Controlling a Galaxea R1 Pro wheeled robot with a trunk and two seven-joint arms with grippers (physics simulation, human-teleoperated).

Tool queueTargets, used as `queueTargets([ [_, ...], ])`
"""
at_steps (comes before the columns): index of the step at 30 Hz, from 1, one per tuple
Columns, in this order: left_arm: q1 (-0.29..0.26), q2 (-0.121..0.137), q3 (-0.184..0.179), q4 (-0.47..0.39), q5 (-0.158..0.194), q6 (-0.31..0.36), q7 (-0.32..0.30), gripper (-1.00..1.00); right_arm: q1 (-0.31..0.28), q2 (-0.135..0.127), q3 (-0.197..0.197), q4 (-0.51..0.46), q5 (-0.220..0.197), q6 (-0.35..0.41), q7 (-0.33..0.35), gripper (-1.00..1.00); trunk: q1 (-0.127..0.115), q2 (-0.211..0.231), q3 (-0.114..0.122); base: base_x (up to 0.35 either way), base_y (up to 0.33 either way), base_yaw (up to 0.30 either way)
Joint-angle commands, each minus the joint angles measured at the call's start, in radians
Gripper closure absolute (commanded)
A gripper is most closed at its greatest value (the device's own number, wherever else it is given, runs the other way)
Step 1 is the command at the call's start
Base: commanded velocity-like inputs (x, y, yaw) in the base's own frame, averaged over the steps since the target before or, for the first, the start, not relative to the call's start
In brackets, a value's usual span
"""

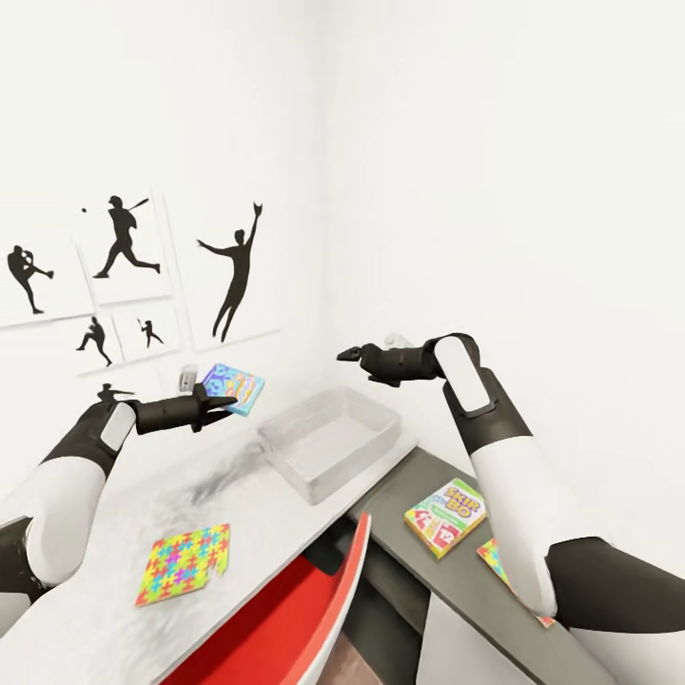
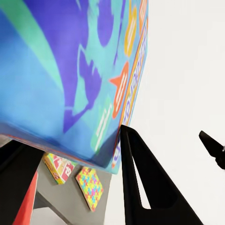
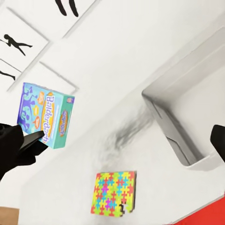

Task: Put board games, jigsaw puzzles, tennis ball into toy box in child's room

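Blue board game point(image 1: 233, 388) sits clamped in left pincer point(image 1: 221, 407), beside toy box point(image 1: 328, 440); right pincer point(image 1: 350, 355) gapes empty

We see a child's room in a home: black baseball-player silhouette prints point(image 1: 124, 238) on the white wall, a pale desk point(image 1: 143, 504) (red chair point(image 1: 285, 618) tucked under) carrying a jigsaw puzzle point(image 1: 184, 563), and a cartoon-covered board game point(image 1: 445, 517) held in our left pincer.

Open air between blue board game point(image 1: 233, 388) and toy box point(image 1: 328, 440).
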Motion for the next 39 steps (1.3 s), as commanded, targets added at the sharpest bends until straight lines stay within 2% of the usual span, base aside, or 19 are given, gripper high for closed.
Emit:
queueTargets([
  [1, 0.000, 0.000, 0.005, 0.000, -0.004, 0.003, -0.005, 1.00, 0.000, 0.000, 0.001, -0.001, -0.010, 0.002, -0.010, -1.00, 0.001, -0.001, 0.000, 0.201, -0.006, 0.053],
  [11, -0.001, -0.002, 0.005, 0.000, -0.004, 0.003, -0.009, 1.00, 0.000, 0.001, 0.004, -0.001, -0.010, 0.002, -0.010, -1.00, 0.001, -0.001, 0.000, 0.178, -0.029, 0.107],
  [31, -0.001, -0.002, 0.005, 0.000, -0.004, 0.003, -0.012, 1.00, 0.003, 0.003, 0.007, -0.003, -0.005, 0.002, -0.010, -1.00, 0.001, -0.001, 0.000, 0.042, -0.059, 0.017],
  [39, -0.001, -0.001, 0.005, 0.000, -0.003, 0.003, -0.012, 1.00, 0.007, 0.004, 0.009, -0.048, 0.000, 0.002, -0.012, -1.00, 0.001, -0.001, 0.000, 0.080, 0.015, 0.000],
])
